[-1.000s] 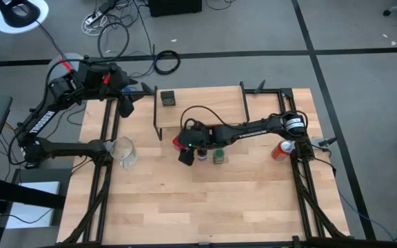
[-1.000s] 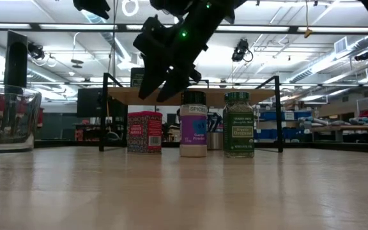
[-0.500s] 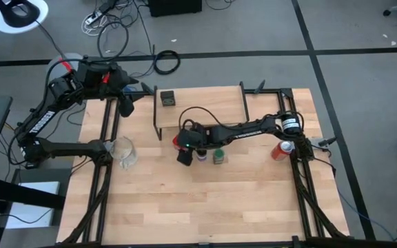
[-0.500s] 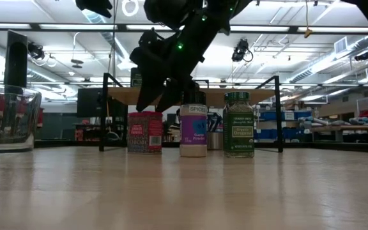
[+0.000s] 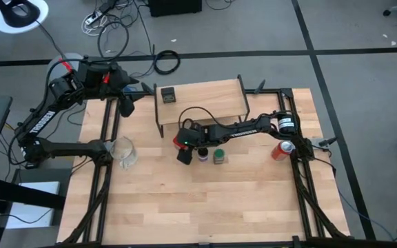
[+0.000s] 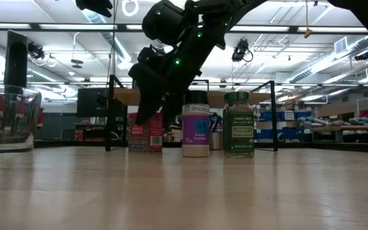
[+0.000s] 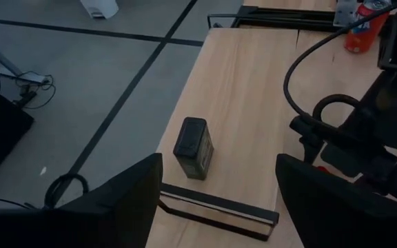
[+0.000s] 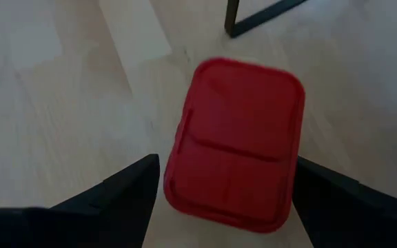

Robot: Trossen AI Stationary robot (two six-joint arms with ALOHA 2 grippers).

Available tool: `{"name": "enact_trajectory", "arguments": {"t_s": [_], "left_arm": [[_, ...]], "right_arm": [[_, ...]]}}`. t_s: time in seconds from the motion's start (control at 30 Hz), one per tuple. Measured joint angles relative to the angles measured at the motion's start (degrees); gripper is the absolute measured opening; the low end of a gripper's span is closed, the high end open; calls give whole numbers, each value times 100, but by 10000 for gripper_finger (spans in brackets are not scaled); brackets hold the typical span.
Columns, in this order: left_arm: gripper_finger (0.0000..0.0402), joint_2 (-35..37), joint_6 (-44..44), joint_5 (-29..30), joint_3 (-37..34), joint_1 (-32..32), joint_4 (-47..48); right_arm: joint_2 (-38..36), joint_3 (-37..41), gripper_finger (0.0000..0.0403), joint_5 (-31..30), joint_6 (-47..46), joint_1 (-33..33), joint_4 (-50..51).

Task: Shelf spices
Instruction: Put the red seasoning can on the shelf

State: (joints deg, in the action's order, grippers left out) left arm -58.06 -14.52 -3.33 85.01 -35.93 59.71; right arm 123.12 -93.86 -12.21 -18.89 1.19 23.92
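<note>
My right gripper [image 5: 183, 147] is open and low over the red square tin [image 5: 178, 141], which stands on the table in front of the shelf [image 5: 212, 96]. In the right wrist view its fingers [image 8: 119, 196] stand on either side of the tin's red lid [image 8: 233, 141]; I cannot tell whether they touch it. The purple-labelled jar [image 6: 195, 131] and the green jar [image 6: 237, 124] stand to the tin's right. The dark square tin [image 7: 193, 147] stands on the shelf's left end. My left gripper [image 5: 126, 105] waits open, high beyond the shelf's left end.
A clear glass cup [image 5: 124, 152] stands near the table's left edge and a red drink can [image 5: 279, 149] near its right edge. The right arm reaches in along the shelf's front. Bare tabletop lies toward the near edge.
My right gripper has come down from above shelf height over the red tin and shifted slightly left, staying open. The shelf, with the dark tin on it, has slid a little toward the table's far edge.
</note>
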Motion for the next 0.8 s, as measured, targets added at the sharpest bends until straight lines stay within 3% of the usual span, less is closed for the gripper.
{"name": "enact_trajectory", "arguments": {"t_s": [0.2,0.4,0.8], "left_arm": [[286,0,1,0,0,0,7],[286,0,-2,0,0,-1,10],[286,0,2,0,0,-1,24]], "right_arm": [[19,0,298,-57,100,-98,-190],[19,0,215,-59,109,-118,-246],[19,0,212,-33,205,-284,-309]]}}
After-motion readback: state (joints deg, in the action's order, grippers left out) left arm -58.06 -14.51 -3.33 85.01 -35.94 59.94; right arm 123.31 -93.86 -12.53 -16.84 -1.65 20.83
